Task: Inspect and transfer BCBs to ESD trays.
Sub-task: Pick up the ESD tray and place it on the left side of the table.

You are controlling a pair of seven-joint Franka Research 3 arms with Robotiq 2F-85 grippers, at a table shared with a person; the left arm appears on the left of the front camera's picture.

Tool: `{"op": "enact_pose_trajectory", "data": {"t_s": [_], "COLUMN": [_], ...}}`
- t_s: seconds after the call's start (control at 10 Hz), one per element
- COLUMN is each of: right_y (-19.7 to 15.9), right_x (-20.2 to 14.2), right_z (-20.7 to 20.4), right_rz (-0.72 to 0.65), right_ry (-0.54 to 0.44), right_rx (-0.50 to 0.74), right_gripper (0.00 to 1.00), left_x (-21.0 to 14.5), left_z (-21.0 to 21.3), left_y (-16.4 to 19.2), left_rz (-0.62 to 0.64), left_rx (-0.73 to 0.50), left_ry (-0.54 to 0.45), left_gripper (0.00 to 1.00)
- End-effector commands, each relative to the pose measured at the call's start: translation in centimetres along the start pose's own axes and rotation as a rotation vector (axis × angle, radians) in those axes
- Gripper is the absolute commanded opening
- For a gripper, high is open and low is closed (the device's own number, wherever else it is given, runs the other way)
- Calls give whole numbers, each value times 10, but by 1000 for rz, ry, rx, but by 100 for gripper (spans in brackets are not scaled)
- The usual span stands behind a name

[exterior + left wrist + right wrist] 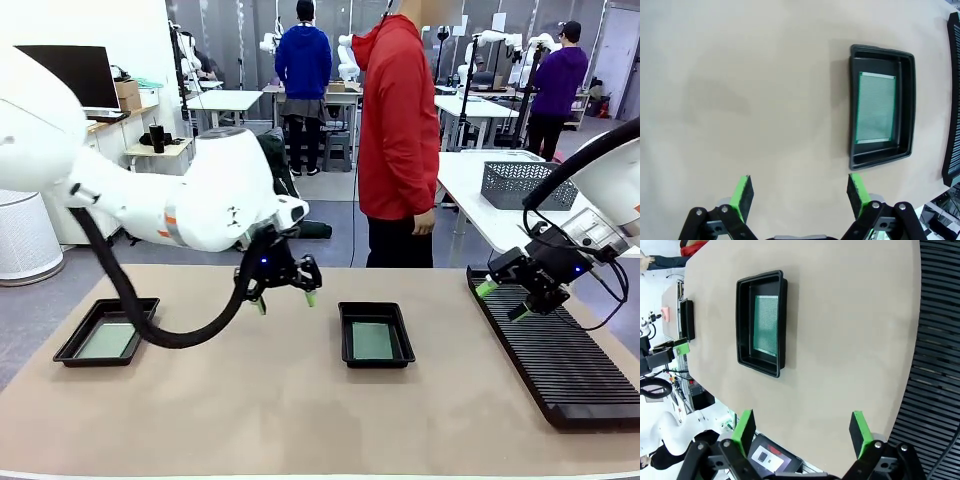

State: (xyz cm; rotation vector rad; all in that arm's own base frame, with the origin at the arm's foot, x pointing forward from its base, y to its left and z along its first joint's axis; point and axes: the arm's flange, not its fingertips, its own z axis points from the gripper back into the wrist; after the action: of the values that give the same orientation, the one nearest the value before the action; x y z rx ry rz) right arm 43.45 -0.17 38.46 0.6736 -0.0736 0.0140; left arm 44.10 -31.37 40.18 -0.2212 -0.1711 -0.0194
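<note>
1. Front view has the tan worktop (300, 400) carrying everything, with a person in a red top (398, 120) standing at its far edge; no print or label can be read on any item.
2. Along the worktop's right side lies a long black ribbed rack (560, 365), and the right gripper (503, 300) hovers over its far-left part with fingers spread and nothing between them.
3. A grey mesh basket (525, 184) stands on a white table behind the rack.
4. Near the middle sits one ESD tray (376, 334) holding a green BCB (371, 341) flat on its floor; the left gripper (285, 298) hangs above the worktop just left of this tray, fingers spread and empty.
5. A second ESD tray (106, 331) lies at the left edge, well apart from both grippers, with a second BCB (106, 341) inside.
6. Left wrist view puts the middle tray beyond and to the right of the green fingers (743, 196), bare worktop between them.
7. Right wrist view shows the same tray well ahead of that gripper's fingers (744, 429), apart from both pads.
</note>
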Motion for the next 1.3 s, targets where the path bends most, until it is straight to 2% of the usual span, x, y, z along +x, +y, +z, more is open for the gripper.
{"op": "enact_pose_trajectory", "data": {"t_s": [0.0, 0.5, 0.7, 1.2], "right_y": [5, 5, 5, 5], "right_x": [-2, -2, -2, -2], "right_z": [2, 2, 2, 2], "right_rz": [-7, -7, -7, -7], "right_ry": [-12, -12, -12, -12], "right_rx": [-6, -6, -6, -6], "right_gripper": [100, 100, 100, 100], "left_x": [13, 28, 34, 42], "left_z": [-17, -59, -81, -120], "left_y": [-35, -102, -121, -133], "left_rz": [-8, -47, -36, -38], "left_rx": [37, 107, 182, 258], "left_ry": [2, 16, 18, 38], "left_gripper": [100, 100, 100, 100]}}
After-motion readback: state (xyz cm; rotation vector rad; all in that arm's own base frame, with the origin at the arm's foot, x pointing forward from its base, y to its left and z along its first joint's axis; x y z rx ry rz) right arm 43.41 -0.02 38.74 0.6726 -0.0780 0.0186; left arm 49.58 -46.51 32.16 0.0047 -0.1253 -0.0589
